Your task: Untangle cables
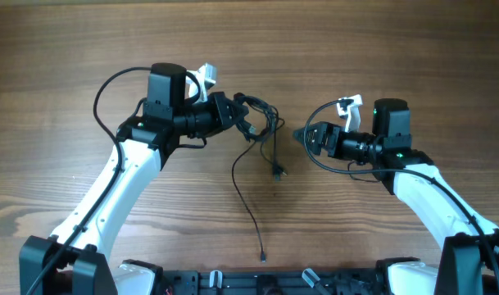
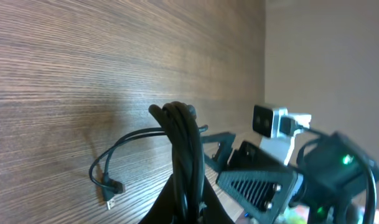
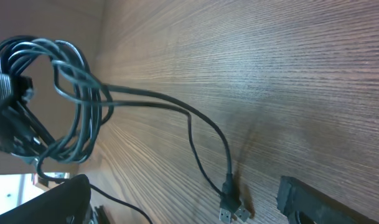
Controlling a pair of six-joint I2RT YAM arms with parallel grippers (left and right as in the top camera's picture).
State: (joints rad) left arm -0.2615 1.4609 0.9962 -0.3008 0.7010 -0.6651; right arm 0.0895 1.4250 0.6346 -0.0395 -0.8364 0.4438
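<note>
The cables (image 1: 261, 115) are a small coil of thin black cords just left of the table's middle. My left gripper (image 1: 239, 115) is shut on the coil and holds it up. Two strands drop to paired USB plug tips (image 1: 278, 172). A longer strand runs toward the front edge and ends in a tip (image 1: 263, 258). In the left wrist view the coil (image 2: 184, 140) rises from between the jaws (image 2: 188, 208), and a plug (image 2: 111, 190) lies on the wood. My right gripper (image 1: 303, 135) is open and empty, just right of the coil. Its view shows the coil (image 3: 68, 93) and the paired plugs (image 3: 229, 211).
The table is bare brown wood (image 1: 380, 49). A dark rail (image 1: 265, 283) runs along the front edge. Thicker black robot cables (image 1: 102, 94) loop off the left arm and the right arm (image 1: 319, 160). The right arm's camera and finger (image 2: 264, 168) fill the lower right of the left wrist view.
</note>
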